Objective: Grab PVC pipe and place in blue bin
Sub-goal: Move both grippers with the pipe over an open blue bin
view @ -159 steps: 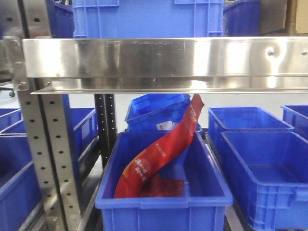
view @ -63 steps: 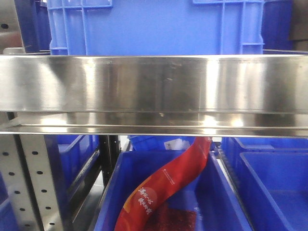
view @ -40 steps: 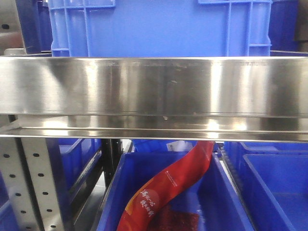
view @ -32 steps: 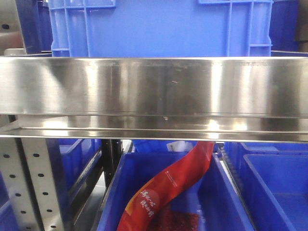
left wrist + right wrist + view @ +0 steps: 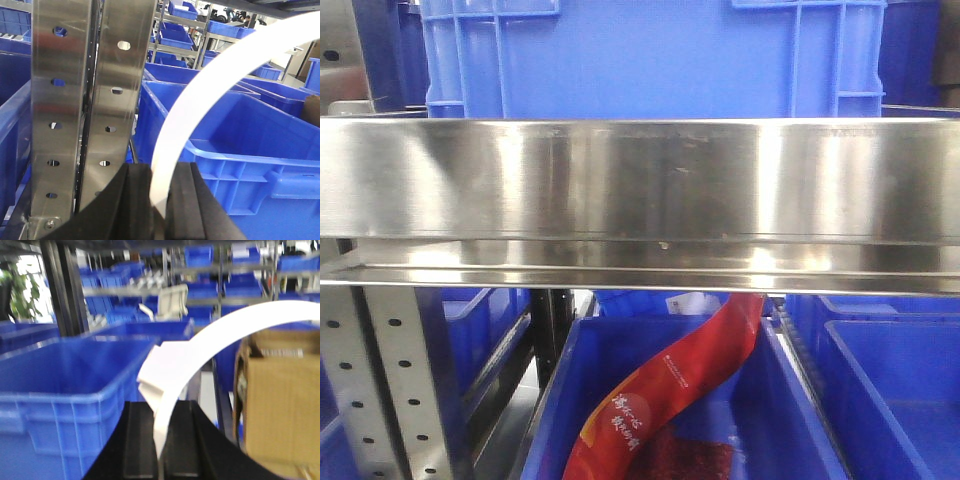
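In the left wrist view my left gripper (image 5: 160, 172) is shut on a slim white curved PVC pipe (image 5: 200, 95) that arcs up and to the right over a blue bin (image 5: 250, 165). In the right wrist view my right gripper (image 5: 161, 407) is shut on a white curved pipe (image 5: 215, 335) just below its blocky fitting (image 5: 157, 367), beside a large blue bin (image 5: 65, 390) on the left. I cannot tell whether both hold the same pipe. Neither gripper nor pipe shows in the front view.
A steel shelf rail (image 5: 640, 190) crosses the front view, with a blue bin (image 5: 650, 60) on top and a lower bin (image 5: 560, 400) holding a red bag (image 5: 670, 380). Perforated steel uprights (image 5: 60, 100) stand close left of my left gripper. A cardboard box (image 5: 280, 400) stands right of my right gripper.
Since 2.5 s ago the front view has moved closer to the rack and the shelf rail now fills more of the frame. Over the last half second the front view barely changes, but my right gripper is moving.
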`<state>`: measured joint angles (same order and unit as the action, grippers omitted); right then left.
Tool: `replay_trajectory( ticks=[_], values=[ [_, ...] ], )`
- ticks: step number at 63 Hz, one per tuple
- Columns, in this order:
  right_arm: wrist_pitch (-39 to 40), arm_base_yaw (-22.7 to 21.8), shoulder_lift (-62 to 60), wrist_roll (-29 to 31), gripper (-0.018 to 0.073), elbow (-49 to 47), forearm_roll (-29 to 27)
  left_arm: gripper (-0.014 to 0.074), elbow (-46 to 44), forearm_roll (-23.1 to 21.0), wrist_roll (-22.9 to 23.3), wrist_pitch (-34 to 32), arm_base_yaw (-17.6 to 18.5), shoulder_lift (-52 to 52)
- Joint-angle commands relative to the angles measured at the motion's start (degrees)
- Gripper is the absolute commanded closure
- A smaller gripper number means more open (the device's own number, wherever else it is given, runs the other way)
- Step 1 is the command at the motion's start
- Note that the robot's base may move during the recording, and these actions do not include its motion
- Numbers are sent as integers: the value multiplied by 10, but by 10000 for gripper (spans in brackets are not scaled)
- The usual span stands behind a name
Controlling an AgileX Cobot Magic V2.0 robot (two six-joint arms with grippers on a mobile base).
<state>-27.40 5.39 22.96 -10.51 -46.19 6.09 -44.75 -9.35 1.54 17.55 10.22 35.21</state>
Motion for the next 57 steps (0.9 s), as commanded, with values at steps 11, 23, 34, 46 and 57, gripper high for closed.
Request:
replay_trajectory(
  ticks=[11, 23, 34, 46, 57],
  values=[
    [69, -1, -2, 1, 727, 0, 7, 707, 0, -5, 0, -48, 3, -1],
    [123, -1, -2, 1, 727, 0, 7, 707, -8, -5, 0, -63, 3, 0],
    [142, -1, 11, 1, 727, 0, 7, 707, -41, -5, -15, -48, 3, 18],
    [142, -1, 87, 1, 727, -16, -35, 707, -109, -5, -33, -17, 30, 72],
    [142, 0, 179, 1, 727, -61, -53, 707, -185, -5, -34, -17, 114, 166]
  ],
)
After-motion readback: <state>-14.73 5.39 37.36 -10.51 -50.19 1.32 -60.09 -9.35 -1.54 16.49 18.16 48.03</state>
